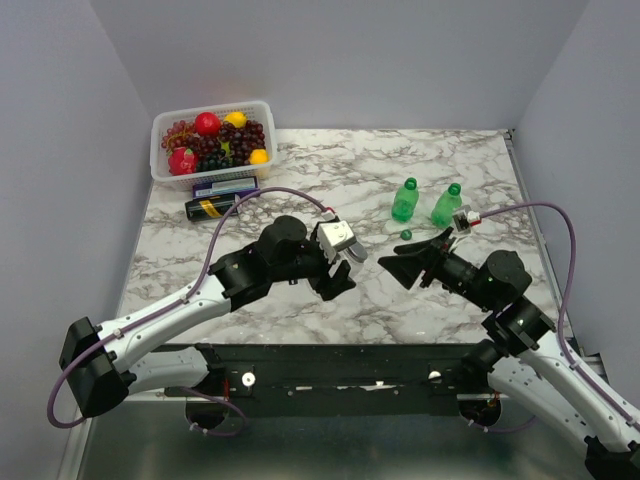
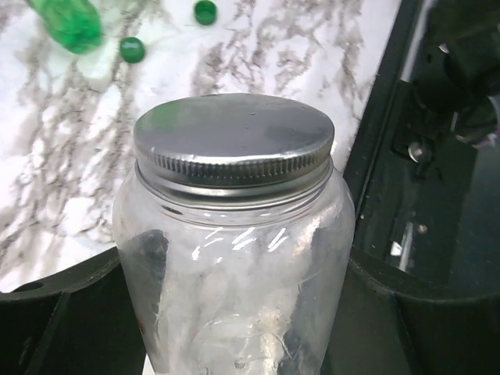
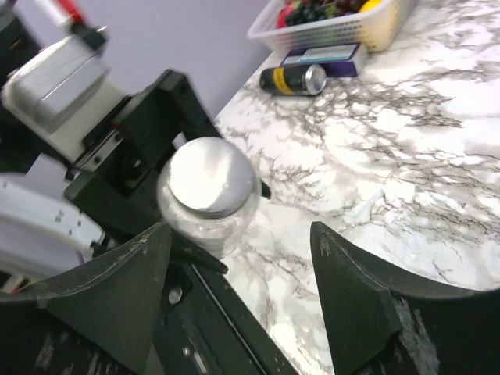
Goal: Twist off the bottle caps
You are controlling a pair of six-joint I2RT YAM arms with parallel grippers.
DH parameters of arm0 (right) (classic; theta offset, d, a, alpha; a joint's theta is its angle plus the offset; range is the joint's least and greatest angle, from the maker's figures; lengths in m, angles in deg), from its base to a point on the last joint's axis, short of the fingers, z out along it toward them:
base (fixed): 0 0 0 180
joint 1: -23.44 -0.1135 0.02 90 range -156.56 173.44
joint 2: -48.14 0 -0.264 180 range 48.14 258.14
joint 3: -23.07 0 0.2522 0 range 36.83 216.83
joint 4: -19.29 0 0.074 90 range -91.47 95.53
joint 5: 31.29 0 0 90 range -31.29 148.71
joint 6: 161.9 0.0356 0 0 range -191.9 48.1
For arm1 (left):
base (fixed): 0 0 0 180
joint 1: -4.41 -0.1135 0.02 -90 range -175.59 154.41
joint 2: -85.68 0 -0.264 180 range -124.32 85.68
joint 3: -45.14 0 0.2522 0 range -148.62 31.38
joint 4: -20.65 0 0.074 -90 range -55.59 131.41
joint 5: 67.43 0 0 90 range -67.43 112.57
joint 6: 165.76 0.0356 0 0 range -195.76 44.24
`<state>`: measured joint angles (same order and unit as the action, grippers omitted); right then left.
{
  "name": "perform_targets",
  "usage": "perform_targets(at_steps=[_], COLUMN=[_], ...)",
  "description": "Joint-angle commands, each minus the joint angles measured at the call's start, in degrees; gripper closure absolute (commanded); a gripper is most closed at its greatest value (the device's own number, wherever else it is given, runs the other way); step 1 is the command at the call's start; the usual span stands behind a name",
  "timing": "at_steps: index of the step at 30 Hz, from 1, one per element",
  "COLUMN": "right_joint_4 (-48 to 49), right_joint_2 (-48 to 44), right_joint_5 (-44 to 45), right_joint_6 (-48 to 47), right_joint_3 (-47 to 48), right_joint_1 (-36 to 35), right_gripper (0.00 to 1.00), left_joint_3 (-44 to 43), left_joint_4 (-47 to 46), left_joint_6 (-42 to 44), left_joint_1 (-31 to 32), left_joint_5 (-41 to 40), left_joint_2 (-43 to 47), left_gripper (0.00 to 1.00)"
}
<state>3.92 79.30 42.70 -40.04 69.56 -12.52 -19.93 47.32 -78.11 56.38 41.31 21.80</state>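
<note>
The left end effector (image 1: 340, 268) is pinching the squat clear bottle (image 2: 234, 273) by its sides and holding it clear of the counter (image 1: 300, 180). The silvery-grey cap (image 2: 233, 137) is sitting on its neck. The right end effector (image 1: 405, 262) is hanging spread wide at the bottle's 3 o'clock, touching nothing. Two green bottles (image 1: 404, 203) are standing toward 1 o'clock. A green cap (image 2: 132, 49) is lying loose just beside one, and a second green cap (image 2: 205, 11) is lying nearby.
</note>
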Motion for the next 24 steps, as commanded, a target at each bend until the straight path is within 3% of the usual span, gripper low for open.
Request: perform_targets(at_steps=[1,13,24], right_joint_4=[5.98,17.25,22.08], right_joint_2=[0.22,9.09,16.04], right_joint_5=[7.65,23.29,28.14], right_joint_6=[8.30,12.62,12.27], right_joint_3=[-3.46,-2.85,-1.44], right_joint_1=[-1.38,-12.98,-17.03], right_gripper=[0.21,0.18,0.18], left_joint_3=[-0.11,-0.19,-0.63], left_joint_4=[-0.43,-0.16,0.54], left_joint_6=[0.68,0.68,0.94], left_joint_1=[1.03,2.79,3.41], left_joint_5=[-10.74,-13.12,-13.73], left_joint_2=[1.04,-1.34,-2.39], left_gripper=[0.75,0.75,0.75])
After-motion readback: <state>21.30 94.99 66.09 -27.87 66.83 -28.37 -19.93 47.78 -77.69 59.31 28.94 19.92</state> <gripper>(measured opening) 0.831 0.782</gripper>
